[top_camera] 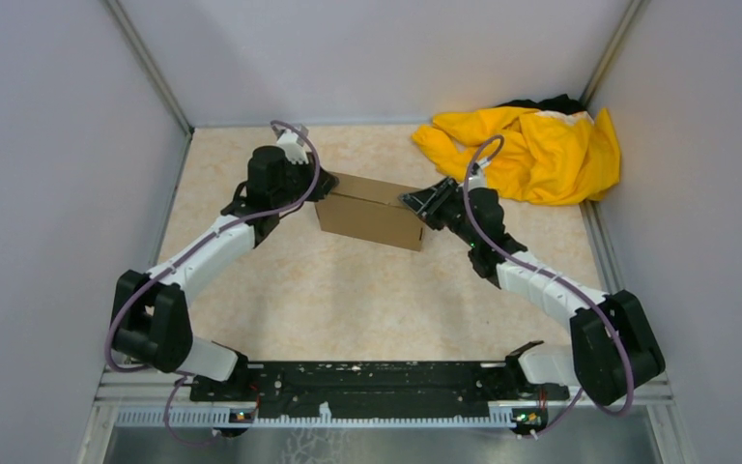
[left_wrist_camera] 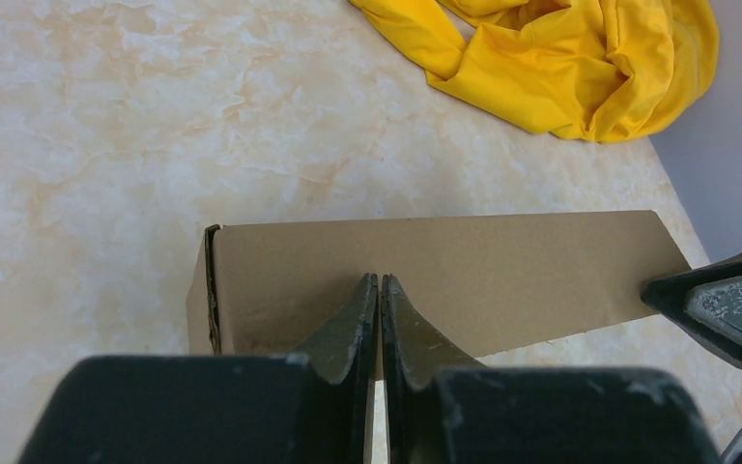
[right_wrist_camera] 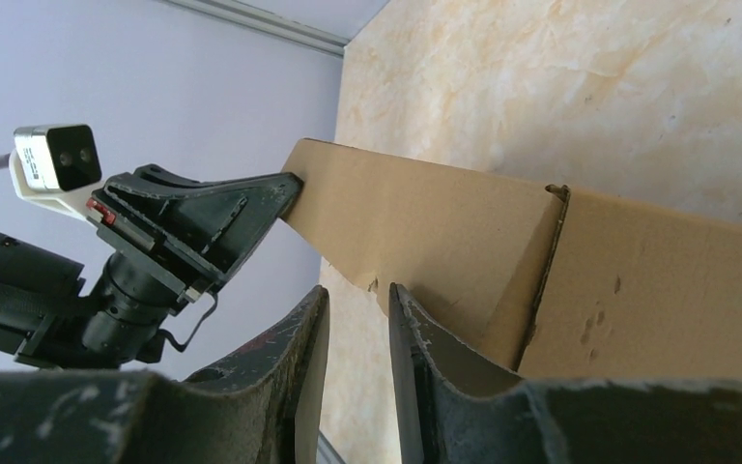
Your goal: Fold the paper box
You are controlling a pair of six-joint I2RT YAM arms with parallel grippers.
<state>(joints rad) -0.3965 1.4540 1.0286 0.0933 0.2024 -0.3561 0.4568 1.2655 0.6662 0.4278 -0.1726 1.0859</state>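
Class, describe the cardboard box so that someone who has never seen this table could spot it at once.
On the pale marbled table, look to the far half, just left of the crumpled yellow garment. There lies the paper box: plain brown, unprinted cardboard, the only stiff, straight-edged thing beside that soft cloth.

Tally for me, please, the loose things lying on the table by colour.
Brown: 1, the plain brown corrugated cardboard box.
Yellow: 1, the crumpled yellow cloth garment.
Total: 2.
Not counted: a black bit of cloth shows behind the garment; I cannot tell whether it is a separate thing.
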